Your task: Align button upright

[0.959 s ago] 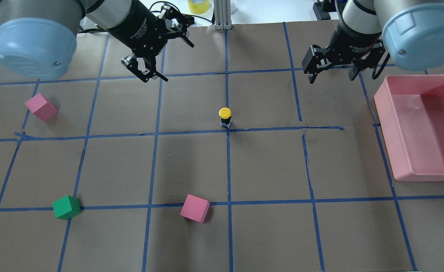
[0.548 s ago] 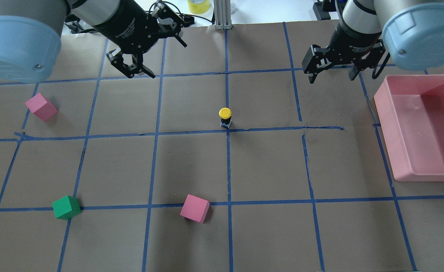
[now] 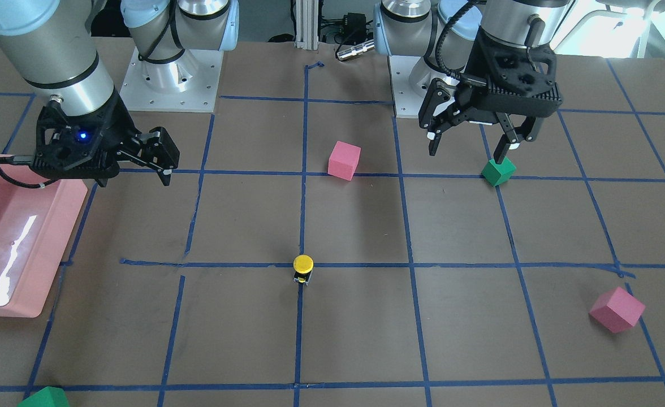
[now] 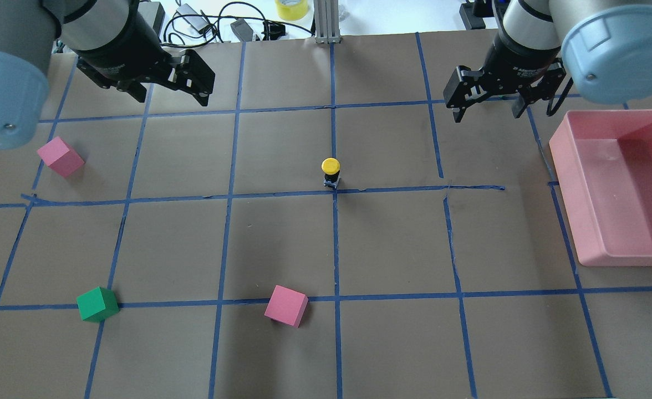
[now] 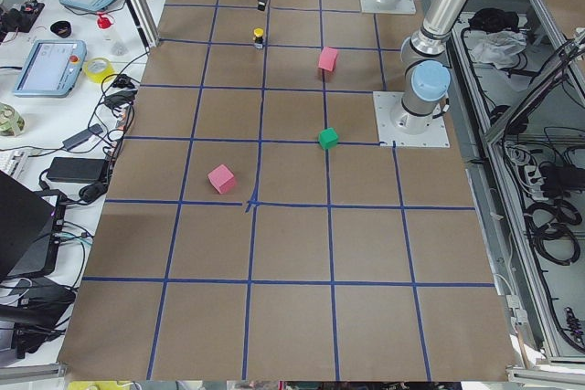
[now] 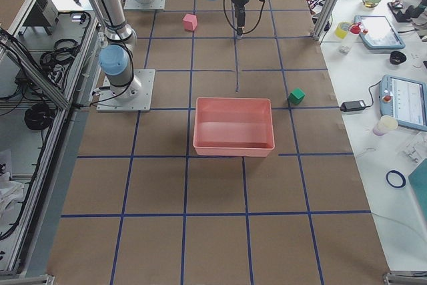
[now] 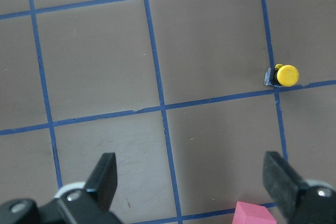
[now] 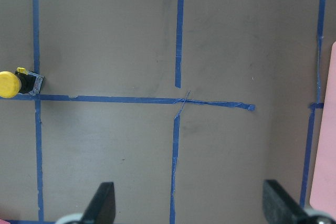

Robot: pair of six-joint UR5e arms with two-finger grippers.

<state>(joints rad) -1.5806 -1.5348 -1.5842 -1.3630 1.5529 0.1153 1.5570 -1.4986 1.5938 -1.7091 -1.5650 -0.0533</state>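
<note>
Looking first at your left gripper (image 4: 171, 95), you find its jaws spread wide with nothing between them, hanging above the brown paper table (image 4: 392, 343) on the robot's left side. Your right gripper (image 4: 487, 113) is likewise released and empty, raised over the table beside the pink bin (image 4: 575, 194). Between the two, and well apart from both, the button (image 4: 330, 172) stands upright with its round yellow cap on top and its black body below, its base resting where two blue tape lines (image 4: 281, 194) cross near the table's middle. From the left wrist camera you see the button (image 7: 282, 75) off to the right beyond the open jaws; from the right wrist camera it sits at the far left edge (image 8: 13, 84). Farther out, one pink cube (image 4: 286, 306) lies on the robot's side of the button, a green cube (image 4: 97, 303) lies to its left, and a second pink cube (image 4: 60, 157) sits near the table's left edge.
</note>
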